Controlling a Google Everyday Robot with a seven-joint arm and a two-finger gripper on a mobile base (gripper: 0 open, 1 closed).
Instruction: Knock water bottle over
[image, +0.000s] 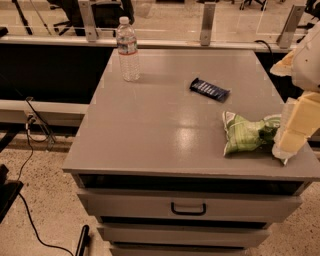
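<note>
The water bottle (128, 49) is a small clear ribbed bottle with a white cap and a white-and-red label band. It stands upright near the far left corner of the grey cabinet top (160, 125). My gripper (294, 134) shows at the right edge of the view, high over the cabinet's front right part, right beside a green snack bag (243, 132). It is far from the bottle, across the whole cabinet top.
A dark blue snack bar (209, 89) lies at the middle right of the top. A glass railing with metal posts (207, 24) runs behind the cabinet. Drawers with a black handle (188, 208) are below. Cables (30, 150) lie on the floor at left.
</note>
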